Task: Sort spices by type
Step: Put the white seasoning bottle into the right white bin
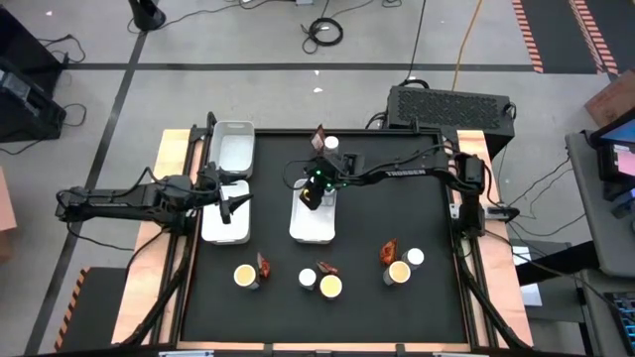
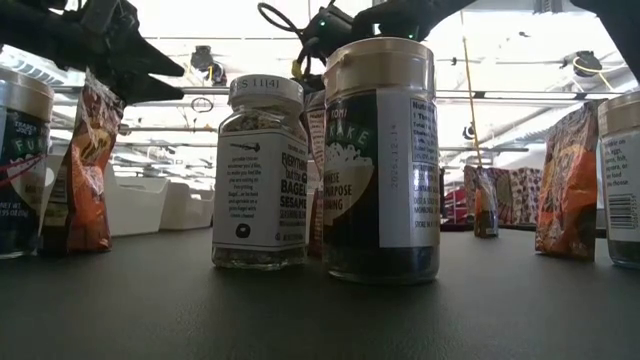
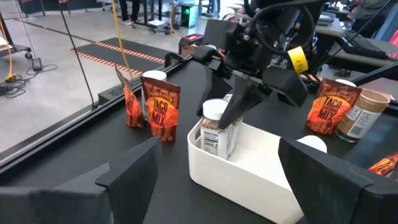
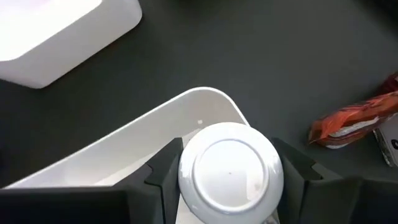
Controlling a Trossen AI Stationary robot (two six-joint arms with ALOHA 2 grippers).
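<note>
A white-capped jar [image 4: 230, 165] stands upright in the far end of the centre white tray [image 1: 316, 228], with my right gripper [image 1: 313, 193] shut on it from above. My left gripper [image 1: 238, 201] hangs open over a second white tray [image 1: 224, 226] at the left and touches nothing. Along the near side of the table stand yellow-topped tubs [image 1: 245, 276] [image 1: 330, 288] [image 1: 399, 271], white-capped jars [image 1: 308, 278] [image 1: 415, 258] and reddish packets [image 1: 263, 265] [image 1: 389, 252]. Two more packets [image 3: 163, 112] stand upright at the far edge. My right gripper pinches the jar at its white cap [image 4: 186, 171], one finger [image 4: 163, 171] on each side. The fingers slant down from above and from the table's right. The jar stands upright inside the tray; the tray wall [image 3: 214, 168] hides its base.
A third white tray [image 1: 233, 149] lies at the far left. A jar [image 1: 331, 144] and a packet [image 1: 319, 137] stand at the far edge behind the centre tray. A black box [image 1: 451, 104] sits beyond the table's far right corner. Bare black mat [image 1: 397, 213] lies right of the centre tray.
</note>
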